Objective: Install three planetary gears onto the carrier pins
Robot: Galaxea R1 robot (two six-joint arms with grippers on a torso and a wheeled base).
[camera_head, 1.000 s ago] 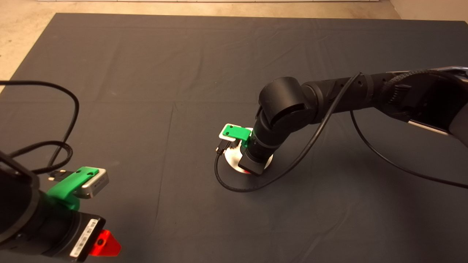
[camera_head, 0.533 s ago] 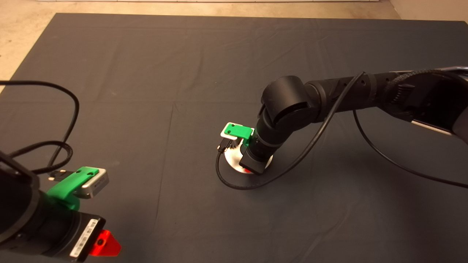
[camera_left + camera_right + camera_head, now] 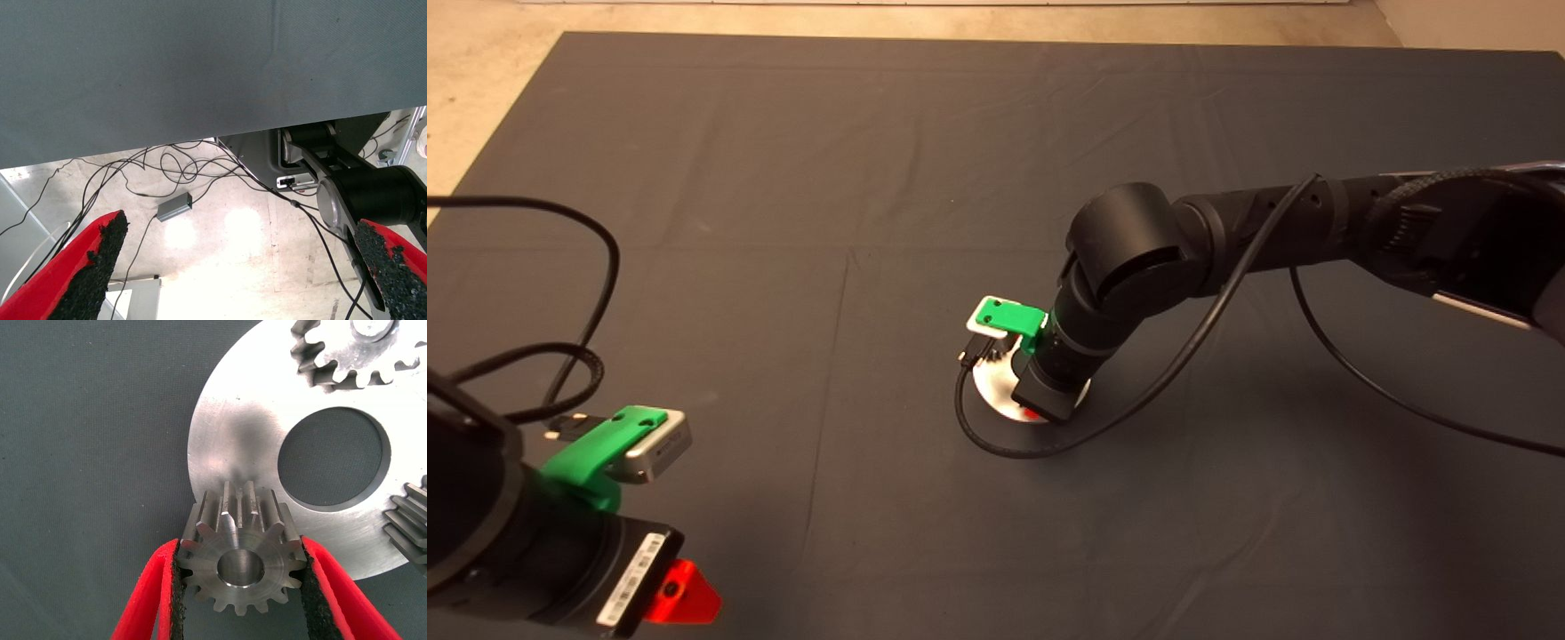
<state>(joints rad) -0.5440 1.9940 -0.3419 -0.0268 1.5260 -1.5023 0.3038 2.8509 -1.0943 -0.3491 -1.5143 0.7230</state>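
Note:
In the right wrist view my right gripper (image 3: 241,550) is shut on a planetary gear (image 3: 241,563), a small toothed metal wheel with a central hole. It holds the gear at the near rim of the silver carrier disc (image 3: 233,433). A second gear (image 3: 357,350) sits on a carrier pin (image 3: 370,327) across the disc's large hole. A third gear (image 3: 410,520) shows at the disc's side. Any pin under the held gear is hidden. From above, the right gripper (image 3: 1036,404) covers most of the disc (image 3: 993,391). My left gripper (image 3: 685,594) is parked at the lower left, open (image 3: 243,227).
A black cable (image 3: 996,440) loops on the mat beside the disc, and another cable (image 3: 1396,400) trails from the right arm. The left wrist view shows the mat's edge (image 3: 200,137) and the floor with cables and a metal stand (image 3: 360,193).
The right arm has shifted slightly right, keeping the gripper at about the same height over the disc. The left arm has not moved.

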